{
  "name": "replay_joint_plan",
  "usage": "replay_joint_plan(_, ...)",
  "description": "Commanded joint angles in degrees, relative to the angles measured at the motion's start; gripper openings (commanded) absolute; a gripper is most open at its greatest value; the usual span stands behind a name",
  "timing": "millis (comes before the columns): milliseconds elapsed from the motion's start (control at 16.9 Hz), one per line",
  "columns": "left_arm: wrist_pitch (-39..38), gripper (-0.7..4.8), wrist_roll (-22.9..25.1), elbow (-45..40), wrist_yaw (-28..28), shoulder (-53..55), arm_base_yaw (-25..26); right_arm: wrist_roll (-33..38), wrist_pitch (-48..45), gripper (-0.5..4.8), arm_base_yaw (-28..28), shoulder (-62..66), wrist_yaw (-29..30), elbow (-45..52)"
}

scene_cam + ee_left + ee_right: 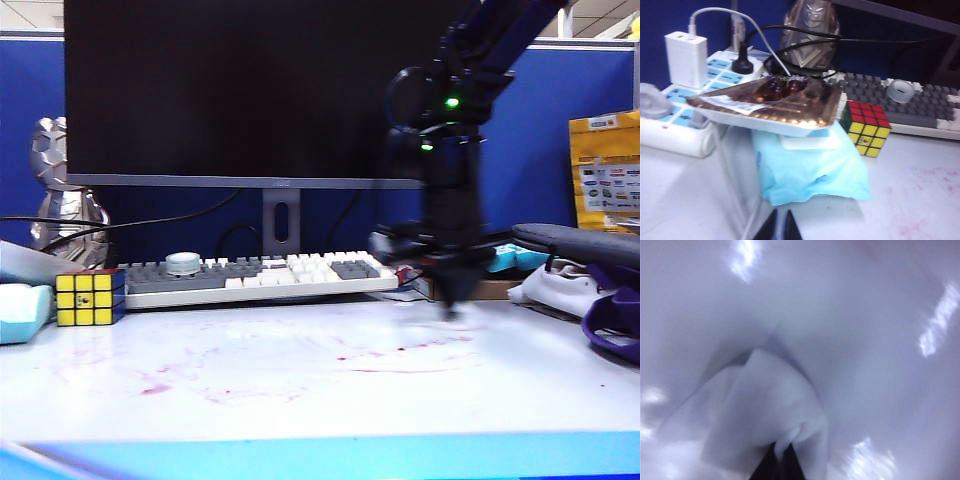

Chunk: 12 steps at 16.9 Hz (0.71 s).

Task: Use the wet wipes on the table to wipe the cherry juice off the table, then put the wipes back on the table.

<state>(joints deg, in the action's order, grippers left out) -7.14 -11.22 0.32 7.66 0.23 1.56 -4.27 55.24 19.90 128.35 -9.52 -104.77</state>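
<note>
Table (300,400) up front, streaked with pink juice (400,352) across its middle, and there's the right gripper (780,460) pointing down at its right side, jaws pinched on the white wipe (760,415), while the left gripper (779,226) hangs closed and empty near the blue pack (812,170).

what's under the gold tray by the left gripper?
A light blue wipes pack with a white lid, on the table, sits under the gold tray. The tray hides the pack's back part. Left gripper is shut.
</note>
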Motion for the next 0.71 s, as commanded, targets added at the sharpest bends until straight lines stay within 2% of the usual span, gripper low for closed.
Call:
replay_joint_plan(59, 0.35, 0.28, 0.26, -0.02, -0.17, -0.13, -0.04, 2.69, 6.01, -0.01, -3.65, 1.77, -6.62, 1.38)
replay_joint_plan(177, 0.35, 0.28, 0.24, -0.02, -0.17, -0.13, -0.04, 2.43, 3.17, -0.01, -4.26, 1.77, -6.51, 1.36)
replay_joint_plan(237, 0.35, 0.28, 0.26, -0.02, -0.17, -0.13, -0.04, 1.18, 0.74, -0.01, -4.26, 1.77, -3.06, 1.31)
replay_joint_plan(355, 0.35, 0.28, 0.26, -0.02, -0.17, -0.15, -0.04, -0.61, -8.48, -0.01, -3.89, 1.92, 8.26, 1.31)
replay_joint_plan(473, 0.35, 0.28, 0.24, -0.02, -0.17, -0.13, -0.04, -0.17, -16.09, -0.01, -3.3, 2.75, 7.91, 0.85)
replay_joint_plan(710, 0.35, 0.28, 0.24, -0.02, -0.15, -0.13, -0.07, 1.9, -16.28, -0.01, -3.3, 7.3, 6.97, -5.42)
